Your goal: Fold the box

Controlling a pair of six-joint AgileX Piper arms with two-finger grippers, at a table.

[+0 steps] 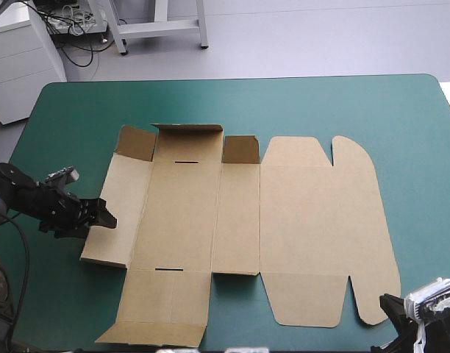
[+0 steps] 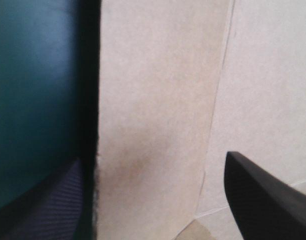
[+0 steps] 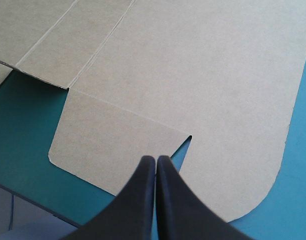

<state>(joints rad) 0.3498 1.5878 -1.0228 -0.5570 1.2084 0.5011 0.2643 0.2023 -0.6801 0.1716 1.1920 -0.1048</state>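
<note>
Box lies unfolded; my left end effector, released, straddles its left wall to raise it; right end effector hovers clenched, clear.

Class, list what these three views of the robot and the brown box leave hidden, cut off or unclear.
Left wrist view: whether the left gripper touches the box; one finger is blurred, in shadow beyond the board's edge.
High view: most of the right gripper, cut off at the bottom corner.
All views: the box's underside, flat on the teal-green cover.
</note>
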